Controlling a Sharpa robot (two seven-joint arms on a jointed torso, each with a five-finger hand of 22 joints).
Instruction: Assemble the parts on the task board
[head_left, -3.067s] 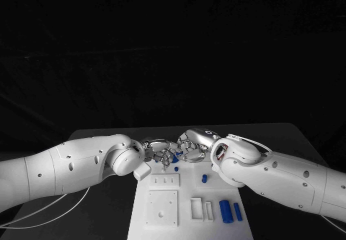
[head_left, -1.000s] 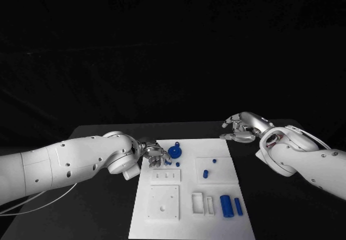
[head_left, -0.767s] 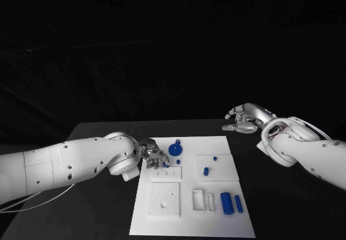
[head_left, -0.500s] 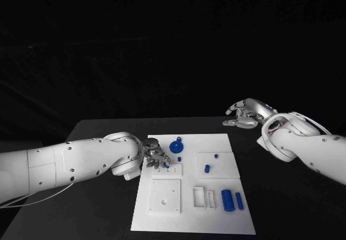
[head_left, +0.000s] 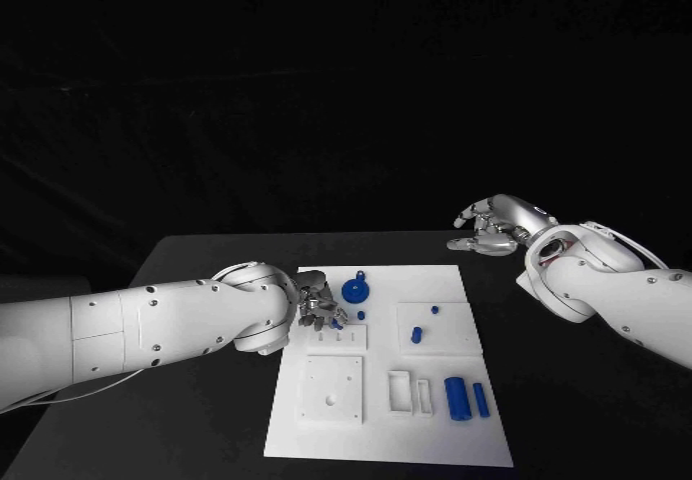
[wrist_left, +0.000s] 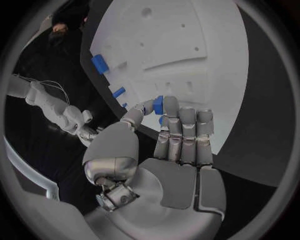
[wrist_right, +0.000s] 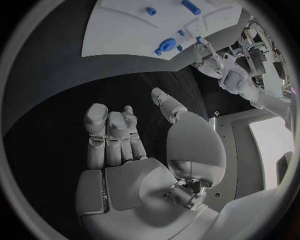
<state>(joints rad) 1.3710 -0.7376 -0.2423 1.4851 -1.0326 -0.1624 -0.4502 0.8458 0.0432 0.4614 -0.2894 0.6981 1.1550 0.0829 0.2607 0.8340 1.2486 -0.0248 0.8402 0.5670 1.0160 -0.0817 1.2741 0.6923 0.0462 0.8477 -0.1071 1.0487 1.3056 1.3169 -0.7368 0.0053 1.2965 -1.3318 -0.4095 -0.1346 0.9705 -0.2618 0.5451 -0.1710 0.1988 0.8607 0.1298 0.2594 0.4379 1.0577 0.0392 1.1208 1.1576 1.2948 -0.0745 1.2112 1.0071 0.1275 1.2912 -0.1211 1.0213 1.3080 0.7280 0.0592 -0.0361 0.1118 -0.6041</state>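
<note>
The white task board (head_left: 378, 432) lies in the middle of the table. My left hand (head_left: 315, 308) hovers at its far left edge, over a small white block with holes (head_left: 338, 337). It pinches a small blue part (wrist_left: 158, 105) between thumb and a finger. My right hand (head_left: 490, 225) hangs in the air past the board's far right corner, fingers loosely bent, thumb apart, holding nothing (wrist_right: 119, 140). A round blue part (head_left: 355, 293) sits at the board's far end, a short blue peg (head_left: 361, 314) just in front of it.
On a raised square plate stand a blue peg (head_left: 414, 335) and a smaller one (head_left: 431, 309). Two blue cylinders (head_left: 456, 398) lie side by side near the front right. A large square plate (head_left: 332, 388) and white slotted pieces (head_left: 400, 392) occupy the front.
Both hands were together over the board's far end; the right hand has pulled away to the right. The round blue part is now uncovered. The left hand stays by the left edge.
</note>
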